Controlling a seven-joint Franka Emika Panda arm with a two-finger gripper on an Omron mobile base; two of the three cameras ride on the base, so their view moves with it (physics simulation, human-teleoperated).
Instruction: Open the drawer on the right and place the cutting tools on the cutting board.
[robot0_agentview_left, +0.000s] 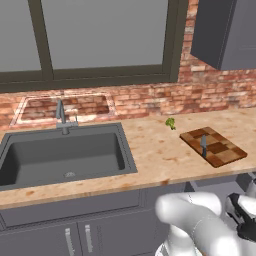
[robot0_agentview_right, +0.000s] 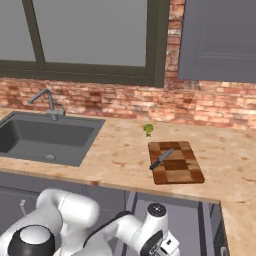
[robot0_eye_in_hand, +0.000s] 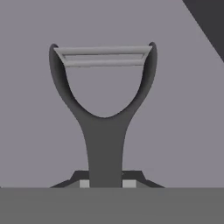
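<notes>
Hand view shows a dark grey Y-shaped peeler (robot0_eye_in_hand: 104, 131) with a pale blade across its fork, its handle pinched between my fingertips (robot0_eye_in_hand: 129, 183), which are closed tight on it. Grey drawer (robot0_eye_in_hand: 39, 131) floor lies behind it. My gripper (robot0_eye_in_hand: 105, 184) is down inside the open drawer below the counter's (robot0_agentview_right: 120, 150) front edge. On the counter sits the cutting board (robot0_agentview_right: 176, 162), near the right end, with a knife (robot0_agentview_right: 161, 159) lying on its left part. Broccoli (robot0_agentview_right: 148, 129) sits just behind the board, toward the brick wall.
</notes>
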